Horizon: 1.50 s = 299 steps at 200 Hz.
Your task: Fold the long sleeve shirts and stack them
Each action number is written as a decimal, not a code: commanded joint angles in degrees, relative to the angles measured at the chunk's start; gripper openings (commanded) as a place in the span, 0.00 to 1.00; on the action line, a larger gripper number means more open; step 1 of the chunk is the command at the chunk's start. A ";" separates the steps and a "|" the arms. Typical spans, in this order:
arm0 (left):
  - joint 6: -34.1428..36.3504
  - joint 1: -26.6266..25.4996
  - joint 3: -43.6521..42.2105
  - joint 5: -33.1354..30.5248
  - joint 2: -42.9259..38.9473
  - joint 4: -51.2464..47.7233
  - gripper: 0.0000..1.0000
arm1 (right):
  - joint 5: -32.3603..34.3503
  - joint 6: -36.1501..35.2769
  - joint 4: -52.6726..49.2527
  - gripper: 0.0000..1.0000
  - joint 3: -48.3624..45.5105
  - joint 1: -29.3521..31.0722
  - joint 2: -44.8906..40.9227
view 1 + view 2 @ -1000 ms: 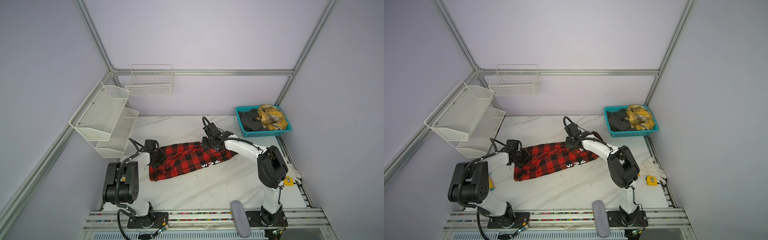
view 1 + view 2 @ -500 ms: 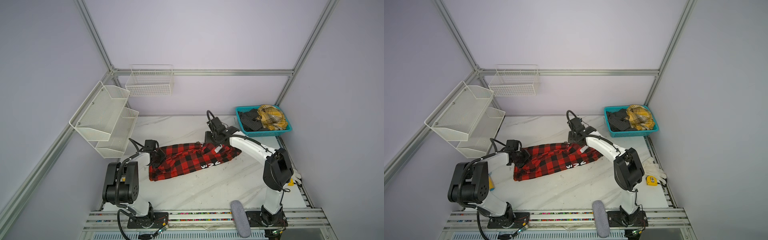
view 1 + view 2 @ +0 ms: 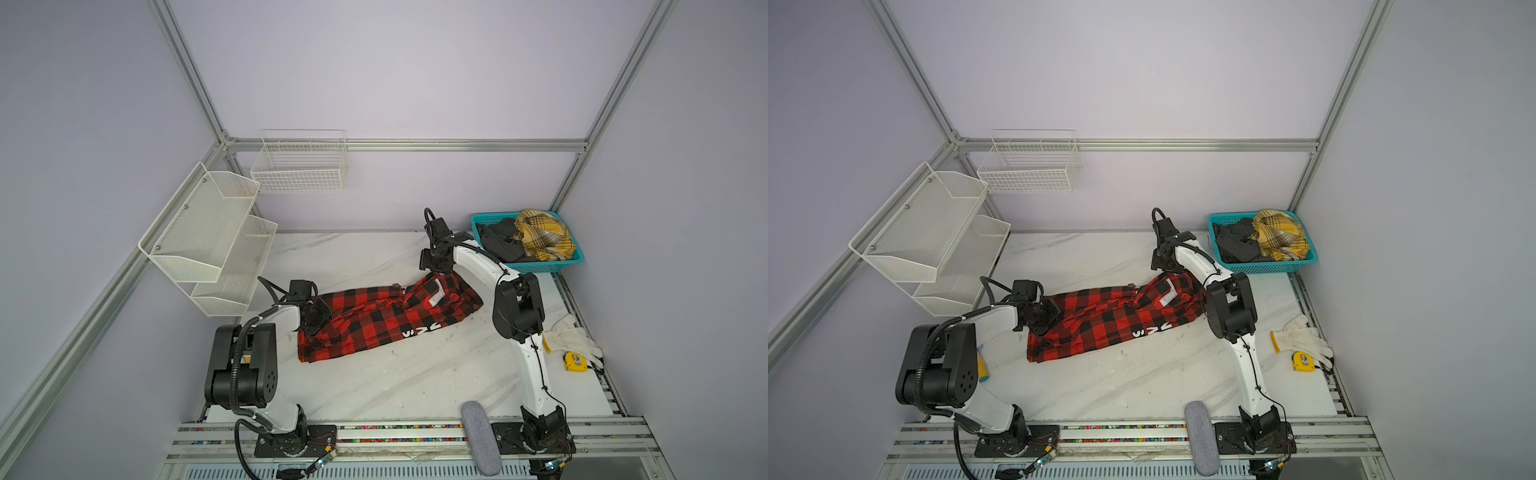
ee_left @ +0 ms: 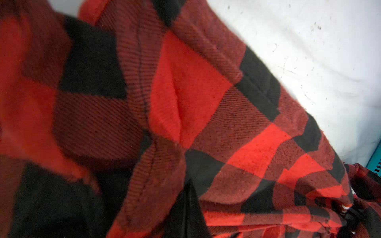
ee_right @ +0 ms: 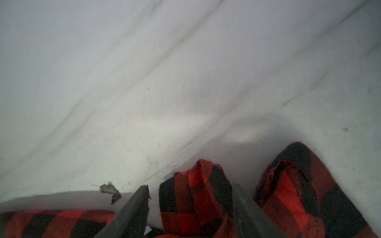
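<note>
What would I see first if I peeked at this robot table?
The big red-and-black checked shirt stretched across the middle of the white table grabs you first, with the left claw and right claw at its ends. Next, the bright teal basket in the back right corner, holding a yellow plaid cloth.

A robotics lab cell: aluminium frame (image 3: 403,144), plain walls (image 3: 395,62), rail-mounted arms (image 3: 534,365).
</note>
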 commanded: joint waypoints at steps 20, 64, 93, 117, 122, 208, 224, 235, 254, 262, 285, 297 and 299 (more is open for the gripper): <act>1.59 0.79 -2.40 -4.19 2.91 -5.20 0.00 | -3.08 0.35 1.27 0.48 -4.49 0.19 -3.90; 1.93 0.79 -2.41 -4.43 2.73 -5.38 0.00 | -0.42 -0.62 0.95 0.08 -0.30 0.20 -3.30; 1.94 0.87 -2.25 -4.86 2.67 -5.54 0.00 | 3.61 -2.16 -0.83 0.01 4.07 0.19 -4.55; 2.02 0.97 -2.10 -4.96 2.91 -5.77 0.00 | 6.21 -2.80 -1.91 0.01 5.69 0.11 -5.41; 2.02 1.05 -2.08 -5.00 2.91 -5.82 0.00 | 6.31 -2.88 -1.96 0.01 5.62 0.13 -5.51; 2.47 1.58 -2.09 -5.05 2.74 -6.25 0.00 | 5.02 -3.18 -1.07 0.06 3.76 0.11 -5.65; 2.47 1.67 -2.05 -4.98 2.74 -6.17 0.00 | 4.46 -3.16 -1.26 0.22 4.72 0.15 -4.89; 2.47 1.71 -2.04 -5.00 2.74 -6.21 0.00 | 3.80 -3.33 -1.18 0.38 5.50 0.11 -3.99; 2.56 1.80 -2.03 -4.88 2.75 -6.19 0.00 | 2.83 -3.27 -0.87 0.54 7.88 -0.01 -1.46; 2.62 1.80 -2.08 -4.87 2.77 -6.19 0.00 | 2.38 -3.29 -0.58 0.57 9.26 -0.11 -0.23; 2.74 1.82 -1.93 -4.97 2.95 -6.26 0.00 | 2.12 -3.46 -0.19 0.60 14.36 -0.43 4.24; 2.82 1.87 -1.79 -5.04 2.91 -6.26 0.00 | 2.40 -2.83 -0.95 0.59 17.58 -0.70 7.06; 2.82 1.85 -1.78 -5.04 2.93 -6.26 0.00 | 2.34 -2.81 -1.05 0.59 18.10 -0.71 7.38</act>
